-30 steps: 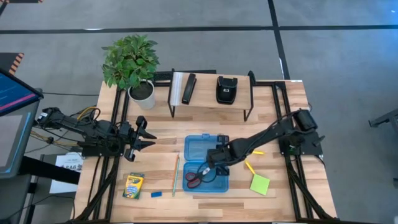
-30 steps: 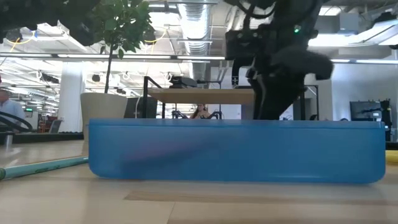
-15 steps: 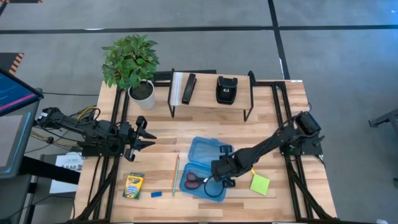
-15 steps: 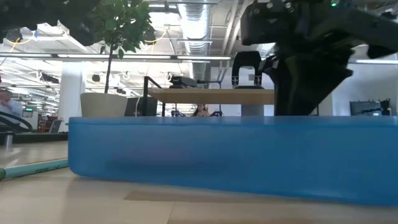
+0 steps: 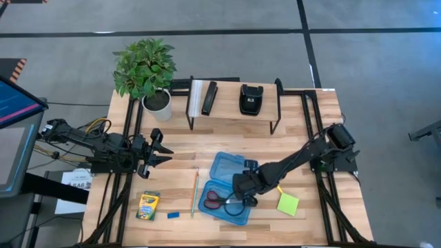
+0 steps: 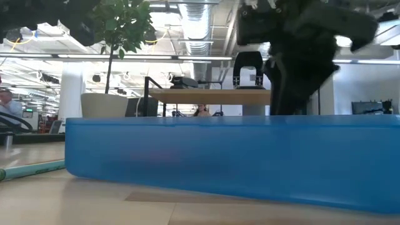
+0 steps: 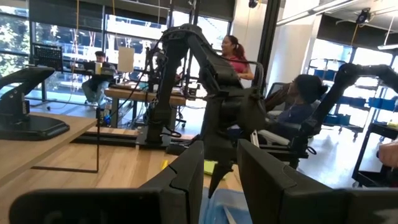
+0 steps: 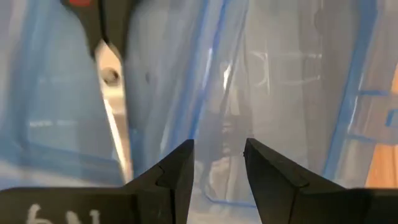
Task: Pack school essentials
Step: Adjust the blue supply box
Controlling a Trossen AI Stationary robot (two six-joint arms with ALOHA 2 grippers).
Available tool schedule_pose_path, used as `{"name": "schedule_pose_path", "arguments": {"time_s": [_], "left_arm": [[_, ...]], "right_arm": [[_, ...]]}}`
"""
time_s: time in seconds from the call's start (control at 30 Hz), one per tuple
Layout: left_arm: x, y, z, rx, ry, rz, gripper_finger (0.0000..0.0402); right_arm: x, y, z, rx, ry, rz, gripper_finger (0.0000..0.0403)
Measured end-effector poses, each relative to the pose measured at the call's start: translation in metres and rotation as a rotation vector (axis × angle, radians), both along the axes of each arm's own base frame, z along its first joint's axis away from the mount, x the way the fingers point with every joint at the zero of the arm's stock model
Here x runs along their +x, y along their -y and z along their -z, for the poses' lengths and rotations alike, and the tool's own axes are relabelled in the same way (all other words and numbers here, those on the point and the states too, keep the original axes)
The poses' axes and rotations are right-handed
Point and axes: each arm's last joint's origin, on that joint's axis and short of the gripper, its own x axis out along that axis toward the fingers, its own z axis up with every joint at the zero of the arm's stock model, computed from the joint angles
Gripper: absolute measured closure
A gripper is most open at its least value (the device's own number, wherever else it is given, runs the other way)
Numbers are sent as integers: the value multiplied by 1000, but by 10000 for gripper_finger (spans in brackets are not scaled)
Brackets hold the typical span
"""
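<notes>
**Desk:** Where did the right gripper (image 5: 242, 191) stand?

**Operator:** I had it low over the open blue case (image 5: 222, 165), fingers spread with a clear gap and nothing between them. The scissors (image 5: 214, 200) lay inside the case just off the fingertips, on the side away from the arm's base. Their long axis ran roughly along the case, red handles far from the fingers and blade end towards them.

**Desk:** And the left gripper (image 5: 156, 156)?

**Operator:** It waited well apart, parted and empty. Beyond its fingertips lay the pencil (image 5: 195, 191), and nearer the table's front edge the crayon box (image 5: 147, 205) and the eraser (image 5: 173, 215). All three sat closer to it than to the right arm, I judged. The pad (image 5: 288, 203) lay behind the right fingers, beside that arm, so I took it for the right arm's next pick.

**Desk:** What did the views add?

**Operator:** The right wrist view showed the scissors' steel blade (image 8: 115, 118) uncovered in the open case, just beside one finger. The low view gave the case's blue wall (image 6: 219, 169) with the dark arm above it, and the contents were hidden. Only the high view showed all the loose items.
</notes>
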Motion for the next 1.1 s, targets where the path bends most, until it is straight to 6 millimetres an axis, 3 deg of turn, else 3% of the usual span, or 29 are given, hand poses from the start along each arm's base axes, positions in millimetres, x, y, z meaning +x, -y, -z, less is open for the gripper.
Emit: {"name": "schedule_pose_path", "arguments": {"time_s": [0.27, 0.5, 0.83, 1.1], "left_arm": [[0, 0, 0, 0, -3, 0, 315], [0, 0, 0, -9, -4, 4, 315], [0, 0, 0, -9, -3, 4, 315], [0, 0, 0, -9, -4, 3, 315]], "right_arm": [[13, -25, -27, 71, 160, -117, 252], [5, -31, -13, 181, 49, -126, 279], [-4, 0, 10, 138, -103, 8, 305], [5, 36, 13, 125, -121, 98, 305]]}}
